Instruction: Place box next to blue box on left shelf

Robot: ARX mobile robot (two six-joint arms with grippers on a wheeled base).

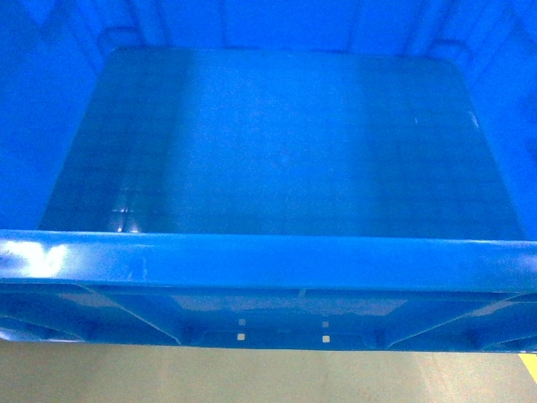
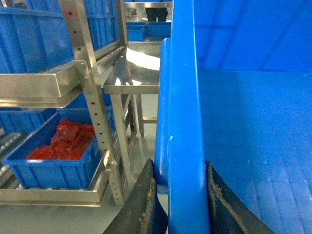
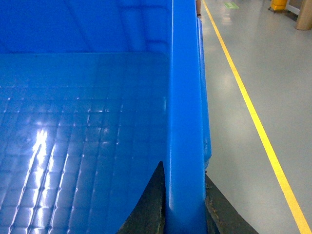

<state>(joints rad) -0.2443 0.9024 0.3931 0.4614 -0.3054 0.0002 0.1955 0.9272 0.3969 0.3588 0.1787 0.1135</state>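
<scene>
**Blue crate held at both side rims above a grey floor**

The floor (image 3: 253, 73) was smooth grey with a yellow line (image 3: 253, 117) painted along it just beside the crate's right side. To the crate's left stood a metal shelf rack (image 2: 92, 97) carrying blue bins, the lowest bin (image 2: 53, 156) filled with red items (image 2: 63, 141), and a small steel worktop (image 2: 131, 73) behind the rack.

The crate (image 1: 268, 151) filled the head view, open side up, its long axis running left to right, near rim (image 1: 268, 262) level and its ribbed outer wall with small square holes facing the camera.

Only the wrist views showed the grasp. The left gripper (image 2: 178, 195) had its dark fingers (image 2: 144, 200) closed on the left rim, one on each side of it. The right gripper (image 3: 183, 200) clamped the right rim likewise, its fingers (image 3: 151, 204) inside and outside the wall. The gridded floor pattern appeared most clearly in the right wrist view.
</scene>
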